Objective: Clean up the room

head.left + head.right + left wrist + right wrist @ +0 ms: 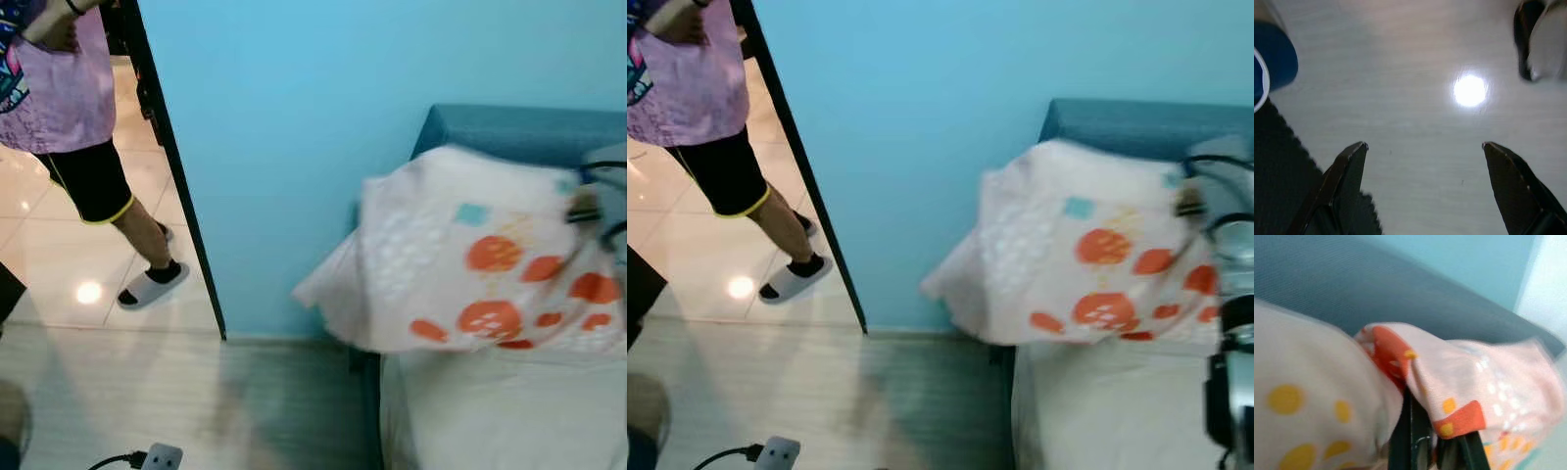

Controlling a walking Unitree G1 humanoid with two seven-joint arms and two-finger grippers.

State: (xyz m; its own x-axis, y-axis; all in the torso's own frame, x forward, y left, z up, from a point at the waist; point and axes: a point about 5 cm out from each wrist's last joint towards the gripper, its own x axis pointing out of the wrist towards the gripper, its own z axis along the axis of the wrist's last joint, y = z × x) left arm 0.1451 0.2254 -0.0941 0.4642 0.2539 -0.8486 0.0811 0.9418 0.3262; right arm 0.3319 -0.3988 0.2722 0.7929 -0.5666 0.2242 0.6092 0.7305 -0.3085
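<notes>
Turquoise painted wall [294,147] backs a bed with a teal padded headboard [529,132] and a pale mattress [490,411]. Above the mattress, just in front of the headboard, hangs a blurred cream pillow with orange circles [470,255], lifted by the right gripper [1425,443], whose jaws are pressed together on a fold of its fabric. Away from the bed, a black door frame [176,166] opens onto glossy tiles where a person in a pink shirt and white slippers [73,108] stands. Over the pale wooden floor [1410,58] hangs the left gripper [1425,147], jaws spread wide, holding nothing.
</notes>
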